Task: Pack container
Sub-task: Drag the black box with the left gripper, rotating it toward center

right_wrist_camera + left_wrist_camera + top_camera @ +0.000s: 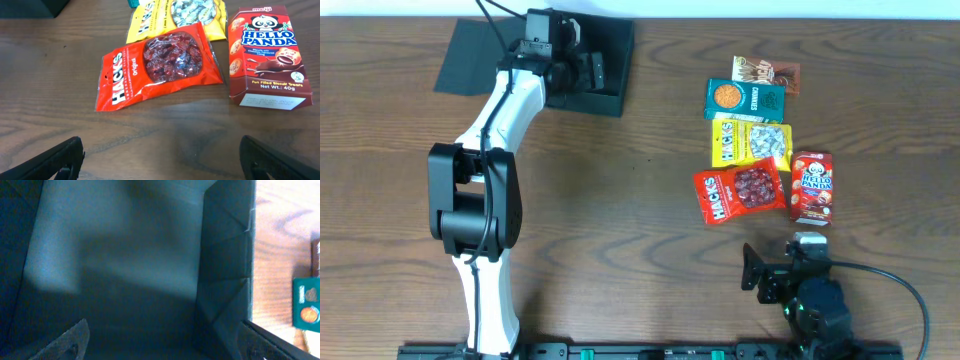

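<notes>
The container (pixel 616 42) is a dark box at the table's back left, its flap lid (pixel 470 56) lying open to the left. My left gripper (pixel 586 70) hovers open inside it; the left wrist view shows only the bare container floor (pixel 125 255) between the fingers (pixel 67 342). Snack packets lie at the right: a red Hacks bag (pixel 740 192) (pixel 160 70), a yellow Hacks bag (pixel 750 142) (pixel 175 17) and a Hello Panda box (pixel 812 187) (pixel 267 55). My right gripper (pixel 788 262) (pixel 162 162) stands open just in front of them, holding nothing.
A green packet (pixel 745 98) (pixel 307 305) and a brown packet (pixel 767 72) lie behind the yellow bag. The container's right wall (pixel 225 255) stands close to my left gripper (pixel 165 350). Bare wooden table (pixel 640 200) lies between the container and the snacks.
</notes>
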Tool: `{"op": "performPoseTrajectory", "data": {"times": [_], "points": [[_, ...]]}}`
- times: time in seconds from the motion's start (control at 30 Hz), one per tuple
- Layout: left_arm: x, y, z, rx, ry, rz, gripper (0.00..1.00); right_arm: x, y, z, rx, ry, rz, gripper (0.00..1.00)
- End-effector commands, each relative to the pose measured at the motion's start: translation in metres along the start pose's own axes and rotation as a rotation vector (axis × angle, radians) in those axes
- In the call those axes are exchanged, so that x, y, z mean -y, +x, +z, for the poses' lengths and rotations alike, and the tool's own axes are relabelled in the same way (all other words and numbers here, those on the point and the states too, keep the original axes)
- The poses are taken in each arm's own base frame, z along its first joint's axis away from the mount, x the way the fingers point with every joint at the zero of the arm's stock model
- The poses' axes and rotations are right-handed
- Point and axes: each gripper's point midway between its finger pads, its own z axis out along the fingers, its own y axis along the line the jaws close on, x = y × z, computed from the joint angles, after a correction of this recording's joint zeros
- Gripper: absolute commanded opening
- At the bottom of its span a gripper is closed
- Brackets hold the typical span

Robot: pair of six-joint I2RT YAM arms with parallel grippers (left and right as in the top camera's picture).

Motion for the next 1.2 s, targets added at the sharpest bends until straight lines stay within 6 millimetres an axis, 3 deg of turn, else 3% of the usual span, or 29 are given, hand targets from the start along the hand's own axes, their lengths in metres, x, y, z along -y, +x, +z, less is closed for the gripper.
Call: {"op": "performPoseTrajectory", "data": {"times": [0.0,0.33,0.5,0.63,0.73,0.87,1.17], "points": [[-0.013,0.017,0.01,-0.063,-0.043,-0.011,0.95,0.003,0.003,0.002,-0.003,0.011,-0.001,0.99],[-0.026,0.072,-0.001,-0.29,-0.082,0.086,0.95,0.003,0.003,0.002,-0.003,0.011,-0.001,0.99],[-0.032,0.104,-0.013,-0.433,-0.088,0.179,0.96,0.003,0.003,0.002,-0.003,0.011,-0.001,0.99],[-0.051,0.126,-0.028,-0.551,-0.195,0.256,0.95,0.003,0.003,0.002,-0.003,0.011,-0.001,0.99],[-0.053,0.14,-0.036,-0.626,-0.229,0.368,0.96,0.003,0.003,0.002,-0.003,0.011,-0.001,0.99],[-0.038,0.153,-0.037,-0.683,-0.237,0.505,0.95,0.003,0.003,0.002,-0.003,0.011,-0.001,0.99],[0.024,0.181,-0.026,-0.732,-0.188,0.858,0.95,0.003,0.003,0.002,-0.003,0.011,-0.001,0.99]]}}
